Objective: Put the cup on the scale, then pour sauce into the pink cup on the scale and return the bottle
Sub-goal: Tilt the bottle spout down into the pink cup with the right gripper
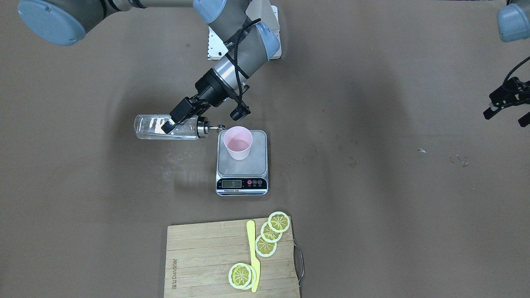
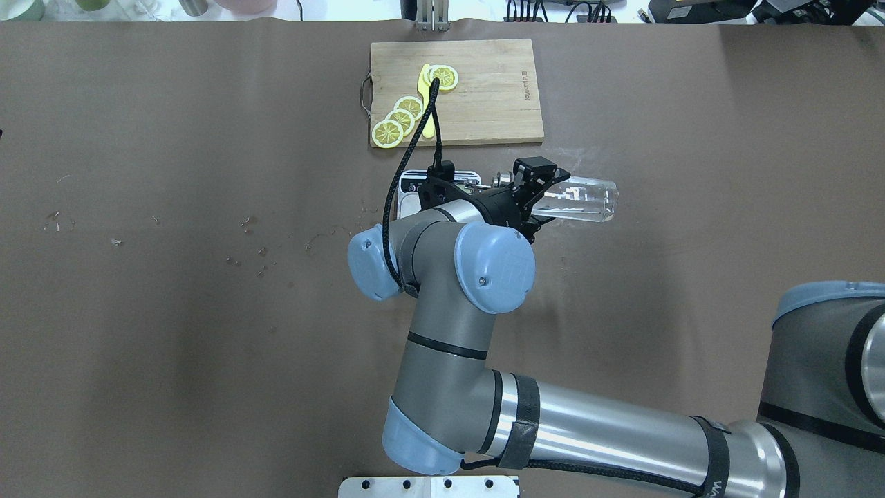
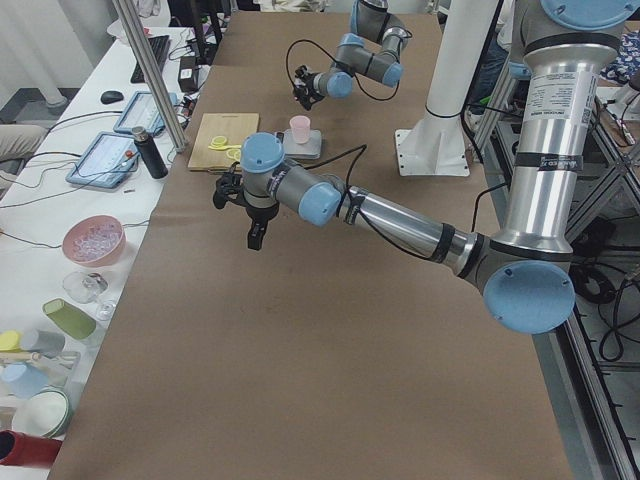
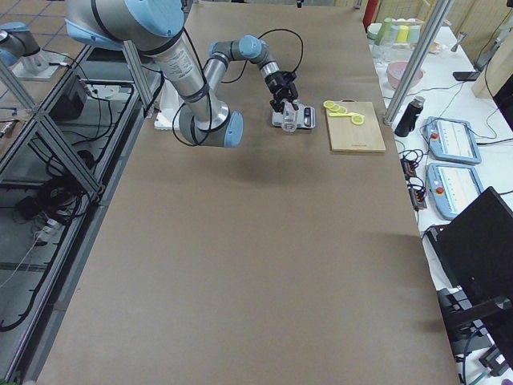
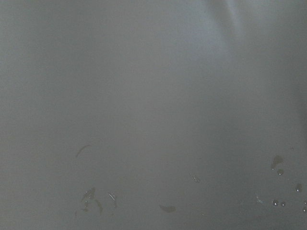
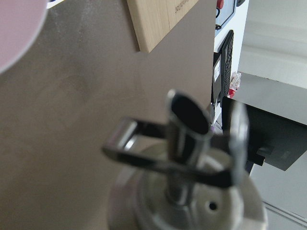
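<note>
Bottle (image 1: pixel 147 127) is lying level, pinched by right gripper (image 1: pixel 169 125), spout just beside rim of cup (image 1: pixel 238 143), which is standing on scale (image 1: pixel 242 167); left gripper (image 1: pixel 506 117) is hanging spread.

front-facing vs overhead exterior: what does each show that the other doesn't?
Only front-facing: the cup upright on the scale, the scale's display, the spout tip close by the cup's rim, and the left claw far off at the frame edge.
Only overhead: more of the right arm, which hides the cup and most of the scale.
Both: the right claw shut on the bottle, held about level, and the cutting board with lemon slices.
</note>
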Action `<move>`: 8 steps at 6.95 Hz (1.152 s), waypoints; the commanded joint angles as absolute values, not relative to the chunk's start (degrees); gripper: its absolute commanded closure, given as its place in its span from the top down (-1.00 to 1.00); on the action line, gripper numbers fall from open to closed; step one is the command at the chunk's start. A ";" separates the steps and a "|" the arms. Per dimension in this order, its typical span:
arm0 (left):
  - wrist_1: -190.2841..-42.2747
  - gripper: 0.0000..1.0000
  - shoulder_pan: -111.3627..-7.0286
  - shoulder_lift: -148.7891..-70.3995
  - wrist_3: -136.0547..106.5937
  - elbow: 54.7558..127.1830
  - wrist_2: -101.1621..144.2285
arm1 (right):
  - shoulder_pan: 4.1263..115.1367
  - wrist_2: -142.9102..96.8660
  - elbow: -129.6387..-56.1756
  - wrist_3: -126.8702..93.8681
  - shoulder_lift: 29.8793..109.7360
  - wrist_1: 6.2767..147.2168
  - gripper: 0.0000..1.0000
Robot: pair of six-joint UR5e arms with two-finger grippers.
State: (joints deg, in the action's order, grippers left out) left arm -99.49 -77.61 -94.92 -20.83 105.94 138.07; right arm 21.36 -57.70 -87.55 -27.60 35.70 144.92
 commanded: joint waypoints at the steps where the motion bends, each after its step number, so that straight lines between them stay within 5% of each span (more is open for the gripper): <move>1: -99.49 0.93 -77.61 -94.92 -20.83 105.91 138.77 | 20.92 -57.39 -86.67 -28.04 35.16 147.28 -1.00; 8: -99.49 0.94 -77.61 -94.92 -20.83 105.73 139.31 | 20.83 -55.29 -83.85 -28.21 31.38 155.04 -1.00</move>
State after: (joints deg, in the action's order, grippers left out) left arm -99.49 -77.61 -94.92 -20.83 105.79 139.21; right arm 20.83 -55.56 -84.10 -28.08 31.65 154.35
